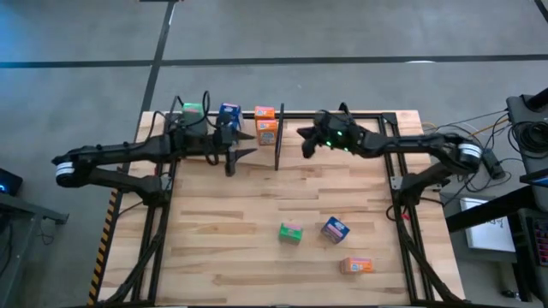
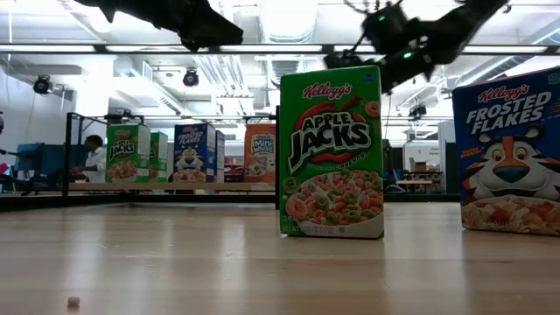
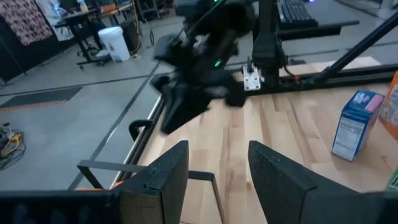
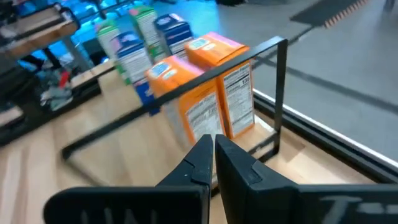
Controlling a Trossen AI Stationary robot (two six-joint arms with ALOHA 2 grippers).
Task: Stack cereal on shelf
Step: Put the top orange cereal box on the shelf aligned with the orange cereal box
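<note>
On the shelf (image 1: pixel 360 115) at the table's far edge, left of its black divider rod (image 1: pixel 279 137), stand 6 cereal boxes in pairs: 2 green (image 1: pixel 192 109), 2 blue (image 1: pixel 229 112) and 2 orange (image 1: pixel 265 124). The left gripper (image 1: pixel 231 162) hovers just in front of the blue pair with its fingers apart and empty, while the right gripper (image 1: pixel 306 142), right of the rod, has its fingers pressed together holding nothing. On the near tabletop stand 3 more boxes: green (image 1: pixel 291 232), blue (image 1: pixel 335 229) and orange (image 1: pixel 356 265).

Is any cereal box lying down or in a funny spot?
Yes. The orange box stands upright near the table's front edge. The green box and blue box sit loose mid-table, turned at odd angles, far from the shelf.
</note>
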